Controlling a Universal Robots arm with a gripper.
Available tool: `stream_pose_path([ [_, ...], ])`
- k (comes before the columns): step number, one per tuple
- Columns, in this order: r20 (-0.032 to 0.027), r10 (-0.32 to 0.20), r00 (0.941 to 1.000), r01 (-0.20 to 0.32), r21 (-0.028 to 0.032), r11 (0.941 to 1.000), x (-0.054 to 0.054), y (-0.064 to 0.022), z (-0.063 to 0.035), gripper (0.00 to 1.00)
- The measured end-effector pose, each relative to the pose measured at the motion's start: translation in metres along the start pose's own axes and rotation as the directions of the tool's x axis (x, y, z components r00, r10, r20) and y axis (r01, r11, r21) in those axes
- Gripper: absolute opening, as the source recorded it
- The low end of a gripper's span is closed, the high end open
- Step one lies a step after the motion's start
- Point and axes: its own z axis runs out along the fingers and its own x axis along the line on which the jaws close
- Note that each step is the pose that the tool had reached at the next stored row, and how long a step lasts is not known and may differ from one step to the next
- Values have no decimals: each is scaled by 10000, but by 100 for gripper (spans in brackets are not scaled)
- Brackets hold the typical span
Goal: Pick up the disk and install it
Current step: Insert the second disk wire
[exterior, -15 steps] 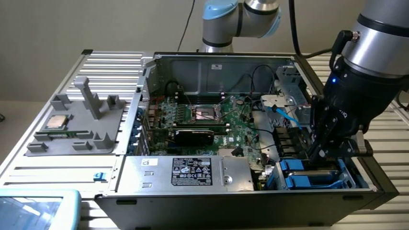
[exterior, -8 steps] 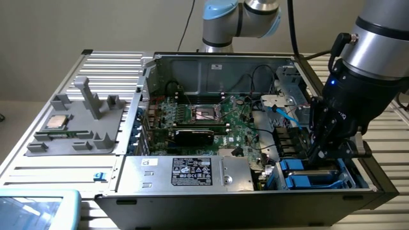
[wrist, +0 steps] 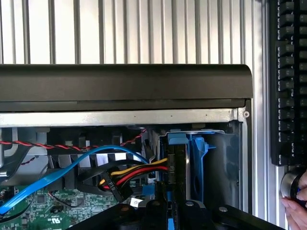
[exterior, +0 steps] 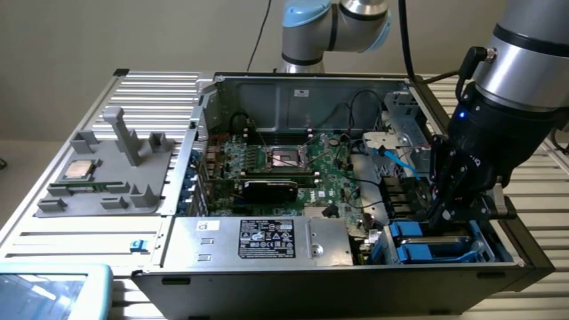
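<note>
Blue plastic marks the spot: the disk (exterior: 427, 241), clipped in its bright bracket, sits in the drive bay (exterior: 484, 252) at the near corner of the open computer case (exterior: 266, 283), on the exterior view's right. The gripper (exterior: 449, 215) hangs directly over that bay, its jaws drawn narrow at the disk's top edge; whether they actually pinch the bracket cannot be told from either view. In the wrist view the disk (wrist: 184, 163) stands on edge in the bay, just inside the case's black side wall, with a yellow, red and black power lead (wrist: 139, 171) plugged in beside it. By all appearances the drive is close to seated. Done well, this step calls for a straight push along the bay rails, the bracket tabs kept square, the nearby cabling kept clear. A light blue data cable (exterior: 398, 160) runs beyond the bay toward the motherboard (exterior: 284, 167) at the case's centre. Farther off, outside the case on the exterior view's left, a grey parts tray (exterior: 106, 180) holds a small silver processor chip (exterior: 80, 169). A person's hand (wrist: 296, 206) appears beside the case on the slatted table.
</note>
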Motion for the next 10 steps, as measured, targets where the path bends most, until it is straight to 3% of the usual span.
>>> stream_pose_path([
  [10,-5,0,10000,0,0,10000,1,0,5,16],
])
